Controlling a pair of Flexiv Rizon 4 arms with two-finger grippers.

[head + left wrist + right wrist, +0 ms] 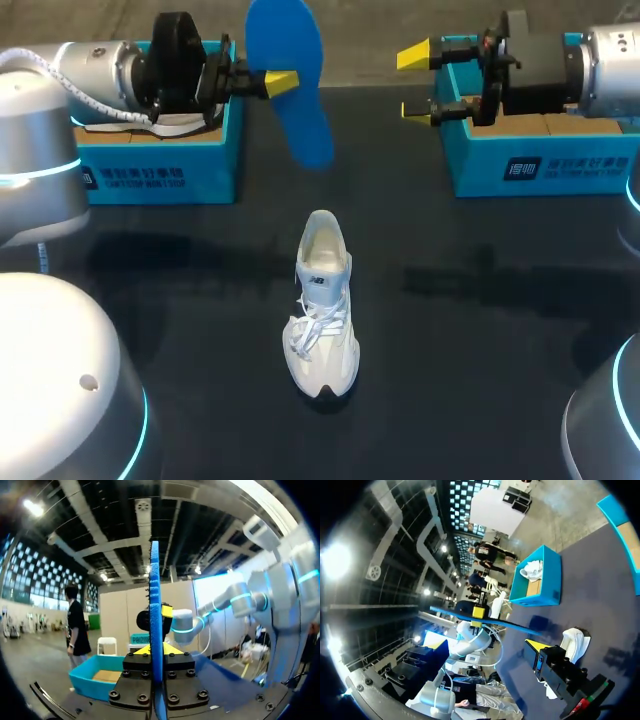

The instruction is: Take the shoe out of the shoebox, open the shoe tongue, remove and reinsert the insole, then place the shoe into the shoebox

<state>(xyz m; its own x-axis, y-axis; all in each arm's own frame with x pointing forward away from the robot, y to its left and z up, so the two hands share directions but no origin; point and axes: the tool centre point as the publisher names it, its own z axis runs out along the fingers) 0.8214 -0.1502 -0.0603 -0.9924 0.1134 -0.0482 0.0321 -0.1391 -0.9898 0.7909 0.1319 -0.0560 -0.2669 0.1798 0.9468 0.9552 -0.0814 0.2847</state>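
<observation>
My left gripper (pixel 282 80) is shut on a blue insole (pixel 292 85) and holds it up in the air at the back of the table, beside the left shoebox (pixel 160 165). In the left wrist view the insole (pixel 155 605) stands edge-on, clamped between the fingers. A white shoe (pixel 322 305) sits upright in the middle of the table, toe toward the front, its opening empty. My right gripper (pixel 417 83) hangs open over the near-left corner of the right shoebox (pixel 545 160), holding nothing. From the right wrist, the insole (pixel 490 620) and the shoe (pixel 572 645) both lie ahead of its fingertip (pixel 536 645).
A second white shoe (pixel 175 122) lies inside the left shoebox. The right shoebox shows only its cardboard bottom (pixel 107 676). Dark bare tabletop (pixel 480 330) surrounds the shoe on all sides.
</observation>
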